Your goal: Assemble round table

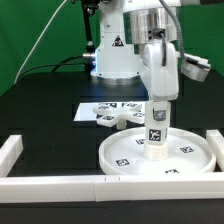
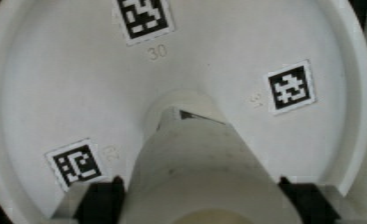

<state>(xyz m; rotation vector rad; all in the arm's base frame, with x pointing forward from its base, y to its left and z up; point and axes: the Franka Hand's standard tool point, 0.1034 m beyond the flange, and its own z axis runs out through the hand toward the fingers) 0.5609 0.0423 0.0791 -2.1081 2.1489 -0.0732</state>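
The large round disc (image 1: 118,152) lies flat with its rim up, near the front of the black table. The short cylindrical leg (image 1: 156,130) stands upright on the disc's middle, with square tags on its side. My gripper (image 1: 157,102) comes down from above and is shut on the leg's upper end. In the wrist view the leg (image 2: 198,160) fills the gap between the dark fingers (image 2: 102,200), which press on both its sides, and the tagged disc (image 2: 55,90) spreads beneath it. The small cross-shaped foot (image 1: 112,120) lies loose behind the disc.
The marker board (image 1: 92,108) lies flat under and behind the foot. White border rails run along the front (image 1: 60,185), at the exterior view's left (image 1: 10,150) and at its right (image 1: 213,140). The robot's base (image 1: 113,55) stands at the back.
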